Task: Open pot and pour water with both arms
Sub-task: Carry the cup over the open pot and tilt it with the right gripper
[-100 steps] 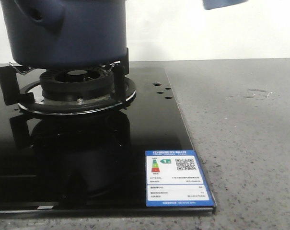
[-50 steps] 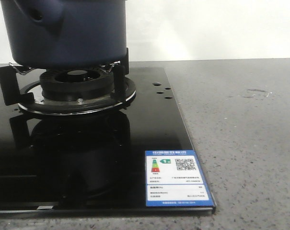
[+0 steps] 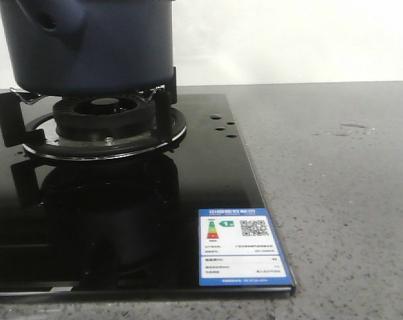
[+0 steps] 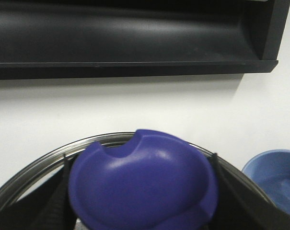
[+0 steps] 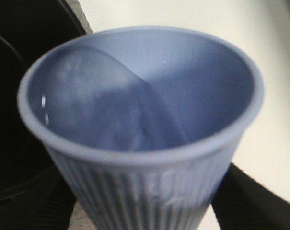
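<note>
The dark navy pot (image 3: 94,47) stands on the gas burner (image 3: 104,113) at the far left of the front view, its stubby holed handle (image 3: 51,20) facing me. Neither gripper shows there. In the left wrist view my left gripper (image 4: 141,196) is shut on the blue knob (image 4: 142,184) of the steel-rimmed lid (image 4: 34,167), held up before a white wall. My right gripper (image 5: 145,211) is shut on a light blue ribbed cup (image 5: 145,177) holding tilted water (image 5: 101,110), beside the pot's dark inside (image 5: 15,96). The cup also shows in the left wrist view (image 4: 274,177).
The black glass hob (image 3: 121,220) carries a blue energy label (image 3: 241,247) at its front right corner. Grey speckled counter (image 3: 341,200) lies to the right. A dark shelf (image 4: 135,38) hangs on the wall behind the lid.
A blue object at the top right of the front view one second ago has gone out of sight. The hob and pot sit slightly further left in the picture.
</note>
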`<state>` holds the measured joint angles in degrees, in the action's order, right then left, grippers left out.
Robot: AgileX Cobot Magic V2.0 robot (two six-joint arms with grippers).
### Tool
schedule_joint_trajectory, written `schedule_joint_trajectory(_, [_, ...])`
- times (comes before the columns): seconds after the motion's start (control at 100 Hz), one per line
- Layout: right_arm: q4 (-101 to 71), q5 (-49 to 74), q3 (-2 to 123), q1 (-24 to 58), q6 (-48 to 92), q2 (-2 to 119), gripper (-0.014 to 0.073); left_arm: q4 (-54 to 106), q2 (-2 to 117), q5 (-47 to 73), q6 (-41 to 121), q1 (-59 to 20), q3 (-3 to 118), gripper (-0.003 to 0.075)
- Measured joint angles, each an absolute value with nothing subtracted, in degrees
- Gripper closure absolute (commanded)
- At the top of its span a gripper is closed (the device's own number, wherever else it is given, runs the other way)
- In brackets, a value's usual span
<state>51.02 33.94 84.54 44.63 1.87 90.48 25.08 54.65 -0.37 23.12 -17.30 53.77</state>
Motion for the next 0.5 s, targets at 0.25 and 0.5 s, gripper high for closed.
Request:
schedule_joint_trajectory(0.25, [60.2,33.9,84.5,45.7,2.0,92.2,0.0246,25.1,54.6,-0.4,23.1,-17.3,53.8,0.0360])
schedule_joint_trajectory(0.5, [69.0,33.2,84.5,45.8,2.0,92.7,0.0246,25.1,54.6,-0.4,23.1,-17.3,53.8,0.0360])
